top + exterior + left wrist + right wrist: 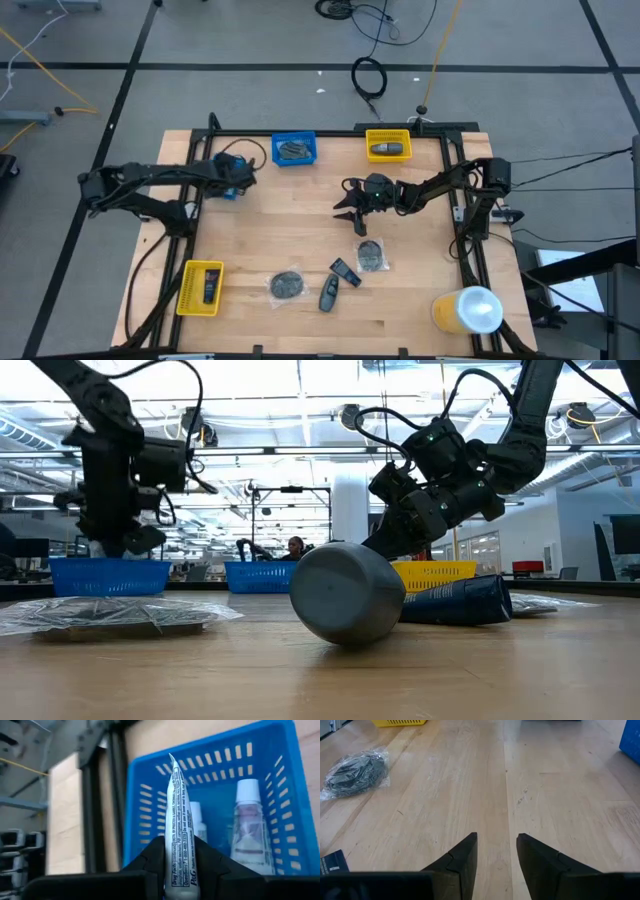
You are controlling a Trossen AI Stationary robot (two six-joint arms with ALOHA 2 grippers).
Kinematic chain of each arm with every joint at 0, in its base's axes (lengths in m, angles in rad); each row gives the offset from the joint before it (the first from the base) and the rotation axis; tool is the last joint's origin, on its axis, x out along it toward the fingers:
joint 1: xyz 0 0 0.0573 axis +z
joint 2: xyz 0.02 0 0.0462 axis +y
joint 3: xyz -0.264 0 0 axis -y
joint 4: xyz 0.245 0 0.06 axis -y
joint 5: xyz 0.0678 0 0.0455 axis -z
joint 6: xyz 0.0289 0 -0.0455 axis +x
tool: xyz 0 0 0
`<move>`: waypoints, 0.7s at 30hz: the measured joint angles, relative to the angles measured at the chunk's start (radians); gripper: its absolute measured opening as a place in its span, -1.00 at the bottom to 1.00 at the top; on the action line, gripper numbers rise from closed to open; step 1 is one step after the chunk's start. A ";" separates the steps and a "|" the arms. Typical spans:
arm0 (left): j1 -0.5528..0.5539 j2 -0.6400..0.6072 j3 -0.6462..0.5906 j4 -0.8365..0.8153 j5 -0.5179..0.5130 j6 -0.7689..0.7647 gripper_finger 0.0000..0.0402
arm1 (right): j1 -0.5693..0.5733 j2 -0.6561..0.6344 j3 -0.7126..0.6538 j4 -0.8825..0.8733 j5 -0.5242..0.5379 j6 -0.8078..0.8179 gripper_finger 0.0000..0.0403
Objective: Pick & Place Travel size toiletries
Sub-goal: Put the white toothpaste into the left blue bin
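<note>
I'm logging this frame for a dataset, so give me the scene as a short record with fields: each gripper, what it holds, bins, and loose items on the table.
left gripper: shut on white tube, over blue bin
blue bin contents: two more tubes
right gripper: open, empty, over bare table near its middle
loose items: two bagged grey pads, two dark bottles
yellow bins: one far, one near left

Even, bright overhead light falls on the wooden table (300, 240), with only soft, faint shadows. In the low view, ceiling light strips glare white, and the near grey bottle (345, 592) looks slightly blurred.
</note>
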 joint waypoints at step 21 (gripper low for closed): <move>0.198 0.000 -0.027 0.148 0.234 0.281 -0.33 | 0.010 0.000 0.000 -0.004 0.000 0.033 -0.36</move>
